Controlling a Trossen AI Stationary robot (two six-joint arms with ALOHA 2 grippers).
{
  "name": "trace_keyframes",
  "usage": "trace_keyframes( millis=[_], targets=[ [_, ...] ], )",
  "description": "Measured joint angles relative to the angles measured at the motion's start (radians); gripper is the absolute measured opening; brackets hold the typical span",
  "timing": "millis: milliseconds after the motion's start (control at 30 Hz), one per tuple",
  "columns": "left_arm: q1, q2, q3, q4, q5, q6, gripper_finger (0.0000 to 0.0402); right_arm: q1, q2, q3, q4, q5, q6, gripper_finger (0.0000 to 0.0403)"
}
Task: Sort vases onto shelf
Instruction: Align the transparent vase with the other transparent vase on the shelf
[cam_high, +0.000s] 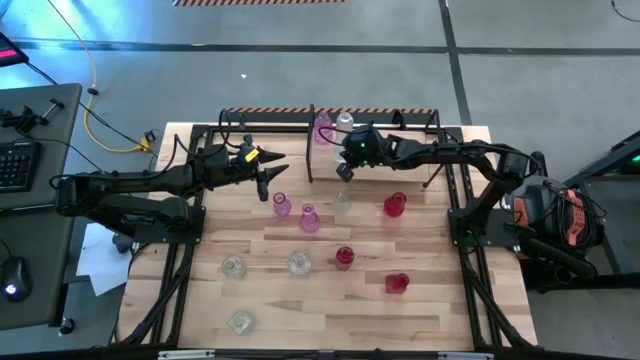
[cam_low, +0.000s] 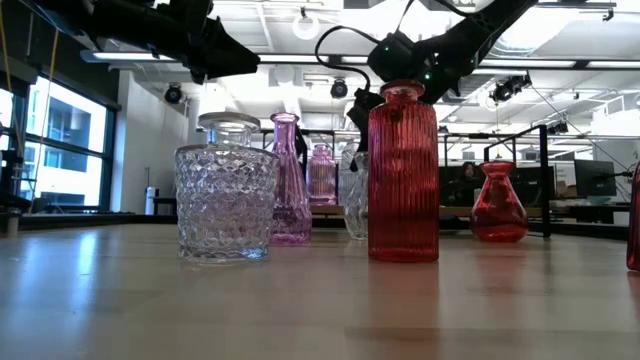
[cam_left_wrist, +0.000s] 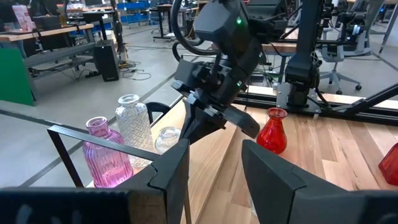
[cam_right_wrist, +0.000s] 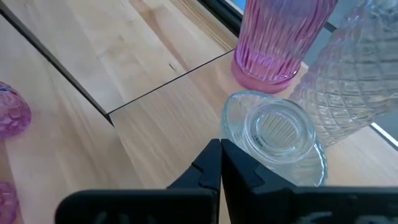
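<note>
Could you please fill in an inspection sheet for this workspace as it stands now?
Surface: wooden table, bare between items.
Job's things: shelf at the far edge holds a pink vase and clear vases; others stand loose on the table.
Clutter: nothing seen.
Grippers: left gripper jaws open, empty; right gripper jaws shut, at the shelf.
Cables: yellow cable on the floor.
Surroundings: keyboard on a side desk.

Shelf (cam_high: 372, 118) at table's far edge, thin black frame, light wood boards. On it, upright: ribbed pink vase (cam_right_wrist: 281, 38), cut-glass clear bottle (cam_right_wrist: 348, 81), small clear vase (cam_right_wrist: 277, 137) just in front. Remaining vases (cam_high: 309, 219) upright, scattered on tabletop near side of shelf: pink, red, clear
</note>
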Motion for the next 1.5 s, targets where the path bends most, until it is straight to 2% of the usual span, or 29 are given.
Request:
trace_keyframes(
  millis=[400,633,800,967,1133,1267,1500],
  targets=[
    [0.0,0.0,0.0,0.0,0.0,0.0,0.014,0.021,0.001,0.0,0.024,0.003,-0.031,0.0],
    [0.0,0.0,0.0,-0.003,0.0,0.0,0.014,0.117,-0.019,0.0,0.019,-0.006,-0.075,0.0],
    [0.0,0.0,0.0,-0.007,0.0,0.0,0.014,0.205,-0.079,0.0,-0.003,-0.003,-0.105,0.0],
    [0.0,0.007,0.0,-0.019,0.0,0.001,0.014,0.273,-0.171,0.0,-0.116,-0.055,-0.137,0.0],
    [0.0,0.025,0.0,-0.016,0.0,0.009,0.014,0.317,-0.219,0.063,-0.348,0.0,-0.148,0.0004],
    [0.0,0.036,0.0,0.0,0.0,0.009,0.014,0.324,-0.204,0.133,-0.437,0.01,-0.169,0.0041],
    [0.0,0.036,0.0,0.006,0.0,0.009,0.014,0.284,-0.14,0.181,-0.462,0.02,-0.154,0.0151]
  ],
)
